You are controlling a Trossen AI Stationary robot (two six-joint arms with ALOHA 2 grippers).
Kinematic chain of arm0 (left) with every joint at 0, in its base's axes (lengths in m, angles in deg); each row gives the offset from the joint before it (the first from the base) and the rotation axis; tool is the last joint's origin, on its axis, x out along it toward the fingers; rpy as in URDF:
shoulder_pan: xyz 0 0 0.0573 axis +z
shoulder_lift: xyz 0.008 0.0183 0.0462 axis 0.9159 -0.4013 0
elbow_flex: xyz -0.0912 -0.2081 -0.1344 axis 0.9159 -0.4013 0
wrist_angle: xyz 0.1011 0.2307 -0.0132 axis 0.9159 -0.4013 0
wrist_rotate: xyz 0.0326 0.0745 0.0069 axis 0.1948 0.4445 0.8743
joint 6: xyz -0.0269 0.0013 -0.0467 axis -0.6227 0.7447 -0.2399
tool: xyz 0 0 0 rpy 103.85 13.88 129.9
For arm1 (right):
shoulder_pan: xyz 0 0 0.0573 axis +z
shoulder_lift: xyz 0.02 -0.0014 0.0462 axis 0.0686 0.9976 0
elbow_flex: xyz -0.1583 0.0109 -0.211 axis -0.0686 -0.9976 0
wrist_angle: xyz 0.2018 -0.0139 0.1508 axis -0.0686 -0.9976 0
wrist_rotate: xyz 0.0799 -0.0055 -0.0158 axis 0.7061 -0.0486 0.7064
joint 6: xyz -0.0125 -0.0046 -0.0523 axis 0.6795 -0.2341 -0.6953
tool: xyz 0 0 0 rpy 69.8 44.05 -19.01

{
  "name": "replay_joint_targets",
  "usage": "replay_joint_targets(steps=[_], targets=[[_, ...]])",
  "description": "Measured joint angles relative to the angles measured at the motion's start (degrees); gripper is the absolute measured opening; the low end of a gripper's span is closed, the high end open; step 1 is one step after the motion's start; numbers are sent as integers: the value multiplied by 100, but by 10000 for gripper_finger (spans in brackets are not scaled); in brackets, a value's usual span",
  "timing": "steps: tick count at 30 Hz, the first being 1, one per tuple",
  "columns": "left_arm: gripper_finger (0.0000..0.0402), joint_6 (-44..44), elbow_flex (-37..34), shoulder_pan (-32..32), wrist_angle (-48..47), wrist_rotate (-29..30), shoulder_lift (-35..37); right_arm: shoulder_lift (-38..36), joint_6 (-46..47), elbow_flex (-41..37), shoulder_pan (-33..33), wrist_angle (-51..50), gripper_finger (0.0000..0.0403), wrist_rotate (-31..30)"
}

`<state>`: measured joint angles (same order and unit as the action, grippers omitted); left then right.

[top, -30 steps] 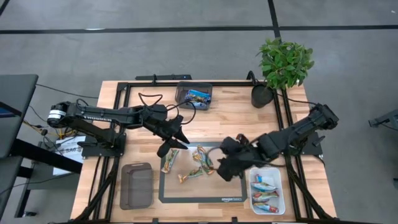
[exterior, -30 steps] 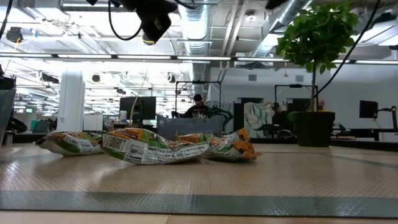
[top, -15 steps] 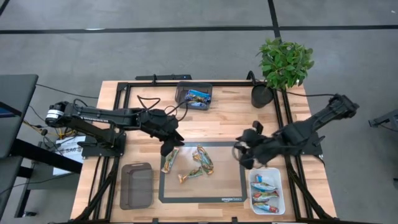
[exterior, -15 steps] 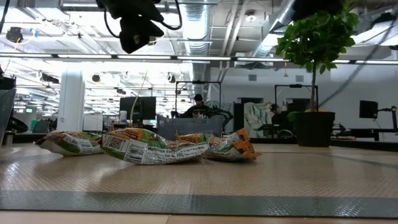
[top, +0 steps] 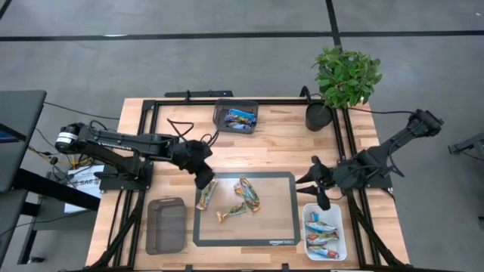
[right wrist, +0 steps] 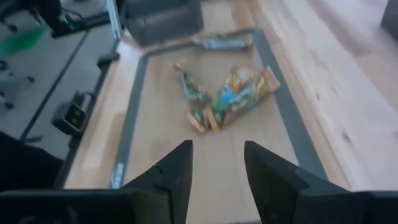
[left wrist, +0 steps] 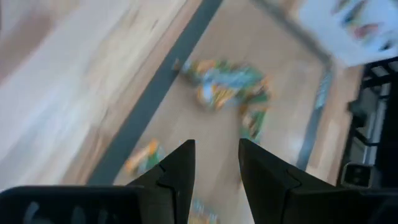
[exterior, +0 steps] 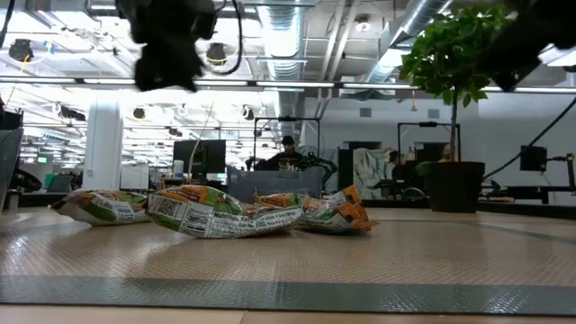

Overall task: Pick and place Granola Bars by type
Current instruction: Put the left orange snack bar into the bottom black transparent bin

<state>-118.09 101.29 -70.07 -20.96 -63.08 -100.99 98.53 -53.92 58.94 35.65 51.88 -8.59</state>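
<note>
left gripper [top: 203, 180] hovers at the mat's [top: 280, 227] left edge, fingers parted slightly, holding nothing. right gripper [top: 321, 198] hangs above the white tray [top: 336, 227], open and empty. crinkly, shiny granola bars [top: 243, 198] lie clustered on the dark-bordered mat; more fill the tray and the far grey bin [top: 221, 115].

Left dark two-finger gripper [top: 203, 178] extended toward table centre, fingers parted. Right dark two-finger gripper [top: 321, 198] raised, fingers parted, arm folded back.
</note>
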Motion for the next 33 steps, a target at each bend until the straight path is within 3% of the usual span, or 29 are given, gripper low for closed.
replay_joint_targets(steps=[6,15,23,33], targets=[[116,-1075,0,-271,-541,9,-139,201,-364,-70,-319,60,137,147],[116,-2626,2,-641,-489,305,-1316,256,-514,-70,-778,454,139,244],[116,-3029,2,-764,-303,-120,-2207,256,-1016,-70,-1063,790,133,889],[115,-3035,13,-788,-350,-178,-2614,256,-1343,-68,-1168,878,130,1266]])
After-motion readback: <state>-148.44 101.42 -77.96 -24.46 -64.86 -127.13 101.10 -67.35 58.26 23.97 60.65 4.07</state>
